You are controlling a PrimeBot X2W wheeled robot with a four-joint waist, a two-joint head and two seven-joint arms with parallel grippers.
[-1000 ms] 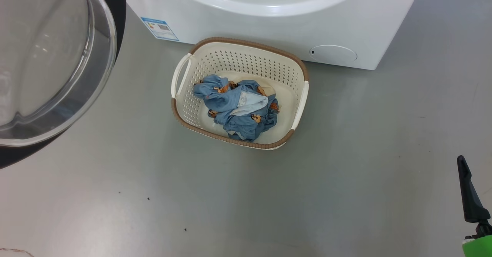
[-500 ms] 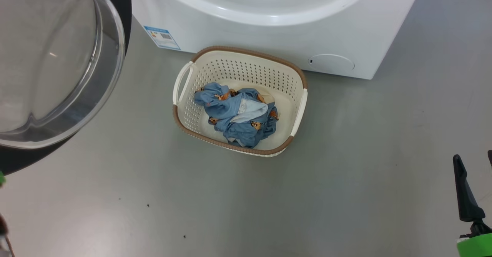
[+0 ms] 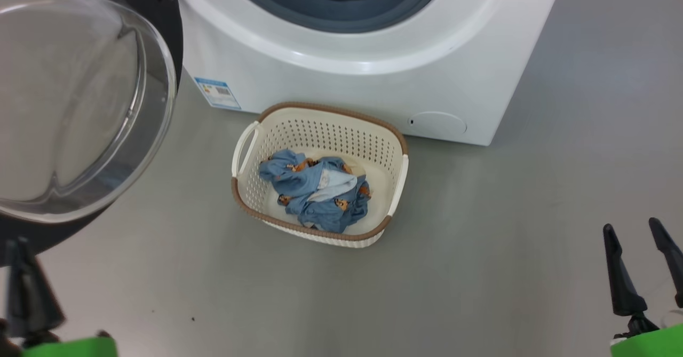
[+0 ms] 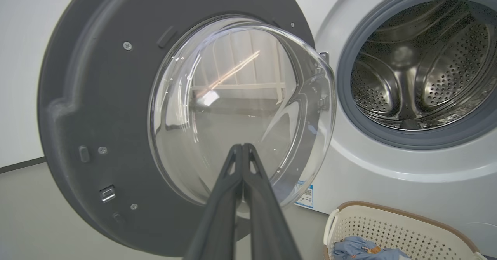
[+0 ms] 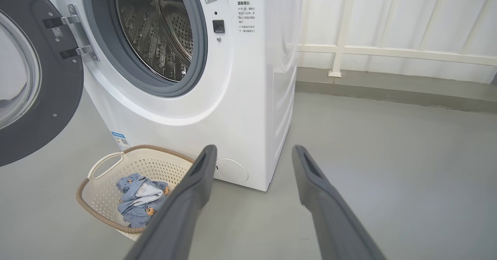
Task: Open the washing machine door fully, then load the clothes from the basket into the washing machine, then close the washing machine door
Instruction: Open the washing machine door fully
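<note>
We see the washing machine door (image 3: pixel 80 106) swung wide open at 9–10 o'clock in head view, its clear glass bowl bulging toward us and the black rim behind it. Left wrist view gives us its inner face: a dark grey ring w/ screws round the bowl. In right wrist view a metal hinge (image 5: pixel 77 34) at 10 o'clock ties it to the washing machine (image 3: pixel 373 90).

The machine sits at 12 o'clock in head view. It has a white front, w/ a grey gasket (image 3: pixel 341 15) ringing the open mouth. The perforated steel drum (image 4: pixel 419 65) shows through that mouth at 2 o'clock in left wrist view.

The basket (image 3: pixel 320 133) stands on the grey floor (image 3: pixel 480 266) near frame ctr, just in front of the machine's base. We can't tell if they touch. From the basket, the blue sticker (image 3: pixel 217 93) is at 10 o'clock and the round service flap (image 3: pixel 437 125) at 2 o'clock. The clothes (image 3: pixel 315 197) lie bunched on the basket's bottom: blue fabric w/ bear prints and a pale piece on top.

The left gripper (image 4: pixel 242 148) is at 8 o'clock in head view. Its jaws are pressed together w/ nothing btwn them. In its own view the tips point at the bowl's lower part, but we can't tell whether they touch the glass.

The right gripper (image 3: pixel 632 229) is at 4–5 o'clock, jaws spread wide and holding nothing. It hangs over bare floor, well apart from the basket.
</note>
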